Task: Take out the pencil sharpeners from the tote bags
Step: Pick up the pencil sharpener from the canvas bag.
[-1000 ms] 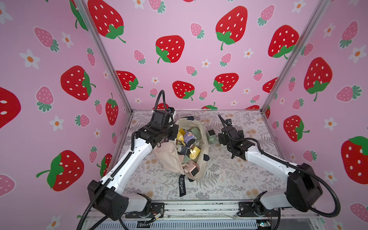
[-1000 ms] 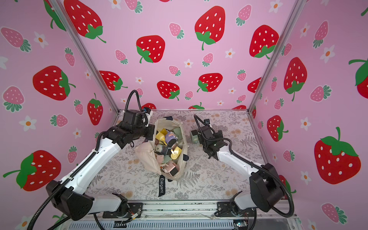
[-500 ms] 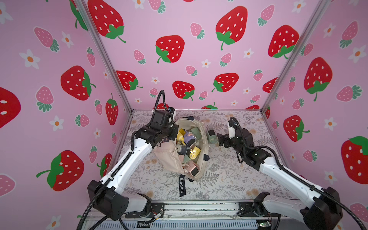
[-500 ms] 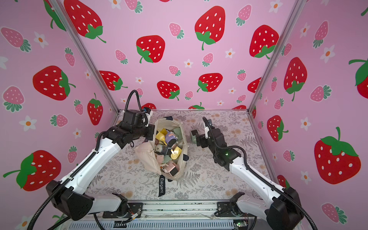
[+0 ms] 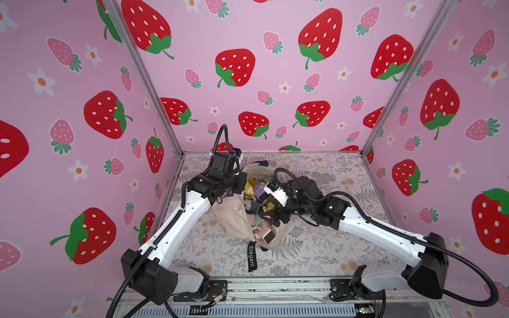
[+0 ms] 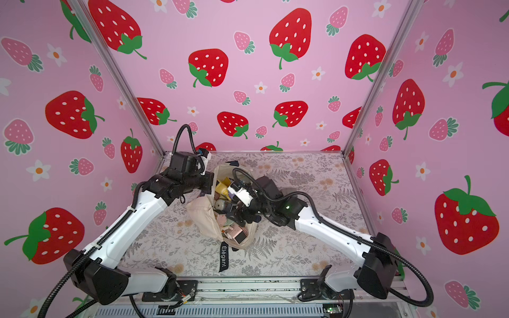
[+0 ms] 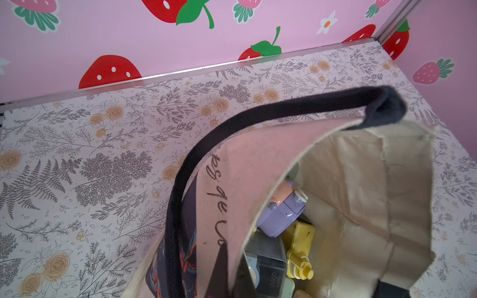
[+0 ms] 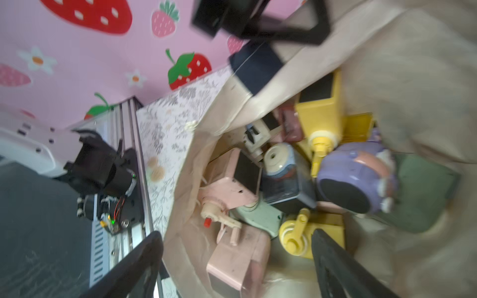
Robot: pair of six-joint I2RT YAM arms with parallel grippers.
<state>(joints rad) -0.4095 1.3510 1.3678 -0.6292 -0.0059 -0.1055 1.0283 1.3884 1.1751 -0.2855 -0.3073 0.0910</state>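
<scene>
While the tote bag (image 5: 230, 220) is lying on the floral surface (image 5: 316, 247) with its mouth turned upward, the left gripper (image 5: 241, 180) is sitting at the bag's rim on the left arm's side. Its jaws are pressed together and, judging from how the cream cloth and navy handle (image 7: 258, 116) are rising right under the left wrist camera, it is pinching the rim. This is most likely propping the soft mouth open, so that the canvas is not folding over the contents and the other arm is getting a free way in.

The right gripper (image 8: 235, 233) is hovering over the opening with its jaws spread wide and nothing between them, pointing down at the pile. Every pencil sharpener in view is inside the bag, all jumbled against one another: among them a purple sharpener (image 8: 353, 178), two yellow ones, two pink ones, a dark blue one, and pale and sage green ones (image 8: 258, 218). One of the yellow ones is lying just beside one of the right gripper's fingers (image 8: 333, 258), but the pink one at the front of the bag is probably the next pick. The yellow one's crank is sticking out and is looking awkward to clamp.
</scene>
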